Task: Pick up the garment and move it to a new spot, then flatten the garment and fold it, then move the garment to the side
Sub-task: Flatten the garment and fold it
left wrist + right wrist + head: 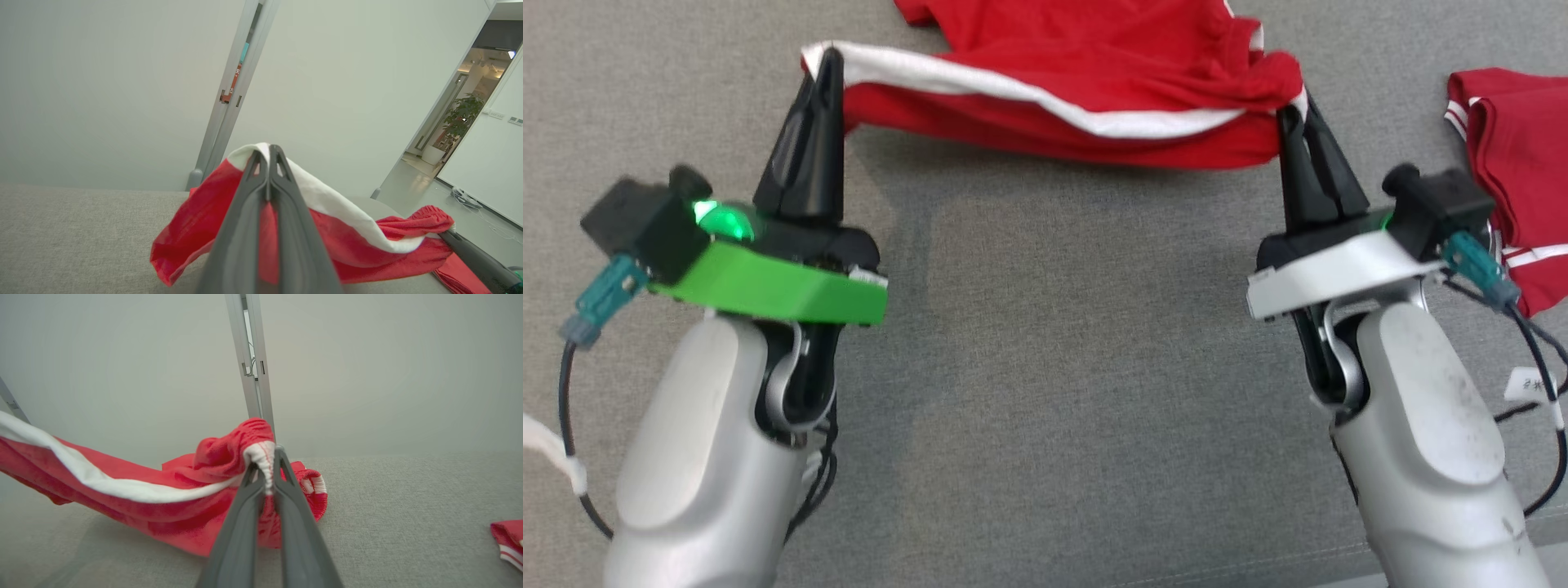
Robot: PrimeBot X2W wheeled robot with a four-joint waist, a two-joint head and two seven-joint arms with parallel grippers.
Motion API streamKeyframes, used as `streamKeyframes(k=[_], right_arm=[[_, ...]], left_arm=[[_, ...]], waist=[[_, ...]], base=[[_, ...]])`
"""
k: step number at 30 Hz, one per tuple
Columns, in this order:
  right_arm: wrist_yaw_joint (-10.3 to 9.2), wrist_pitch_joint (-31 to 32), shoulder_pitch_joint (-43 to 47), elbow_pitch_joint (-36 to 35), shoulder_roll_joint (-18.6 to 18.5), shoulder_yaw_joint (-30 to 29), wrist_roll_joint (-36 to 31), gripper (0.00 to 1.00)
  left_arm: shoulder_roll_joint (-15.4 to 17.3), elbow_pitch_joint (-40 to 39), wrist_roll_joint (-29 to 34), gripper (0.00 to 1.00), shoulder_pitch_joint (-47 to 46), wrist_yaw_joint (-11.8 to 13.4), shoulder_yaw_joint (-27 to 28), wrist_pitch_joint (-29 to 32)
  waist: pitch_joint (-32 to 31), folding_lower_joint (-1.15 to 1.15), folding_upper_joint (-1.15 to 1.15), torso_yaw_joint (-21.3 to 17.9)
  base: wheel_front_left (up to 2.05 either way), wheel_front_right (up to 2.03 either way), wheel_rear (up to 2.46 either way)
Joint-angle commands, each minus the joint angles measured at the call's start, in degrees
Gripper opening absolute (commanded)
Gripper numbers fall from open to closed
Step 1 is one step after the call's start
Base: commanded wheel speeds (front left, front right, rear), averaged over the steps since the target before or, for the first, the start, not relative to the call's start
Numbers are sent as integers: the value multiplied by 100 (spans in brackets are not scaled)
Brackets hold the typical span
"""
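Both arms are up! The left gripper (827,69) is clenched on the white-trimmed corner of the red garment (1054,114) at eleven o'clock in the head view. The right gripper (1294,114) pinches the bunched end at one o'clock. The cloth sags between them above the grey surface (1045,367) (its far part trails toward twelve). A second red garment (1515,147) lies at three o'clock.

Soft, matt cloth made up the red garment (1094,82), with a white band and a gathered, ribbed edge. The tabletop covering (1054,367) was coarse grey woven fabric. The left gripper (827,59) and right gripper (1294,110) were matt black plastic.
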Motion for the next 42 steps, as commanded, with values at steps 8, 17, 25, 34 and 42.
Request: streamKeyframes(k=[8,17,25,34,42], right_arm=[[-6,12,2054,-1244,-14,-36,273,0],[-6,771,3988,-3154,-14,-556,57,0],[-6,957,4269,-2926,-13,-543,-106,0],[-7,458,3486,-1450,-15,-471,429,0],[-7,109,2585,-385,-15,-233,869,0]], left_arm=[[-30,-1575,333,0,2086,99,222,-11],[161,-3317,466,0,3665,665,-96,445],[242,-2726,246,0,3642,651,-103,684],[112,-831,88,0,2331,121,-226,713],[-15,767,214,0,629,-89,-542,777]], waist=[[-1431,0,0,136],[-1837,0,0,101],[-1595,0,0,-28],[-1062,0,0,-193],[-396,0,0,-508]], base=[[0,0,0],[0,0,0],[0,0,0],[0,0,0],[0,0,0]])
